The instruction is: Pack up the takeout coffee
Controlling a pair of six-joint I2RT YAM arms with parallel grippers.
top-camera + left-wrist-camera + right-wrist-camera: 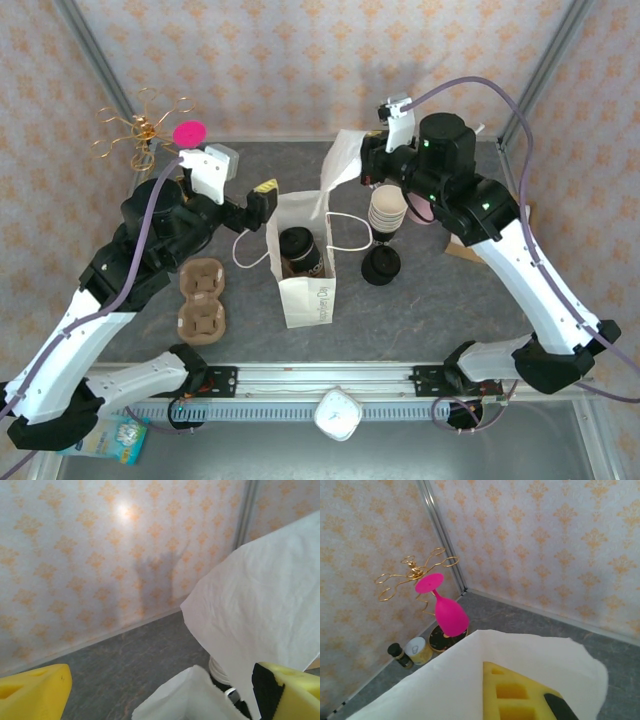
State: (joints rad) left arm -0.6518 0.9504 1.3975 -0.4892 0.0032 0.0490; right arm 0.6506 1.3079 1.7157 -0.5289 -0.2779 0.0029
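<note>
The left gripper point(263, 203) is spread wide and holds nothing; in the left wrist view its yellow fingers point(31, 692) stand far apart at the bottom corners, with the bag's white rim rising between them, though contact with the paper cannot be told. The right gripper point(364, 166) is closed, pinching the bag's tall back panel point(340, 160) and holding it up; in the right wrist view the paper point(470, 680) drapes across its yellow finger point(512, 695). The left arm rises from its base at the near left, bends at the elbow and points its wrist rightward at the bag's point(310, 290) left upper edge. The right arm arcs from the near right up over the far side of the table point(440, 310), its wrist turned left. The coffee point(298, 247) stands upright inside the open bag, its black lid showing through the mouth, just right of the left gripper and nearer than the right gripper. A cup stack point(387, 210) and lids point(381, 265) sit right of the bag.
</note>
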